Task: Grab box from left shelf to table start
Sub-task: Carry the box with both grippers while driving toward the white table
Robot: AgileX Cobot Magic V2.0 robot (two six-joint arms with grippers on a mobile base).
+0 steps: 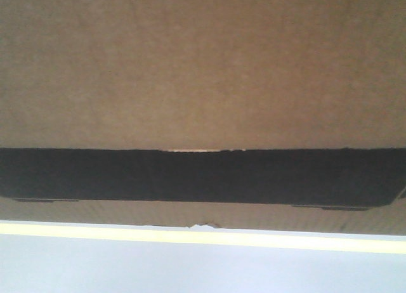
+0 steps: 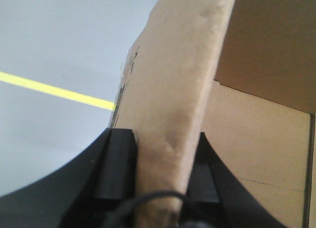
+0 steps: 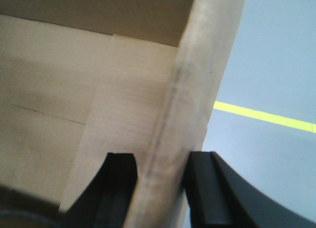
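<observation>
Box (image 1: 203,71) of brown cardboard fills the front view, very close to the camera, with its black panel (image 1: 190,175) running across the lower part. It hangs between the two arms above a grey floor (image 1: 190,267) crossed by a yellow line (image 1: 254,239). Neither shelf nor table shows in any view.

The left gripper (image 2: 160,156) is closed on the box's left wall — one black finger outside, one inside the open top. The right gripper (image 3: 162,161) pinches the right wall the same way. Both walls sit deep between the jaws. The left wall looks slightly dented near the grip, though the wrist view is too blurred to be sure.

The step in hand appears to be carrying the box toward the table. To do it well, both arms should travel together at one height and one spacing — pulling apart could tear the walls, and pressing inward could buckle them. Cardboard held by its edges may slip, so move slowly and set the base down flat before either grip lets go.
</observation>
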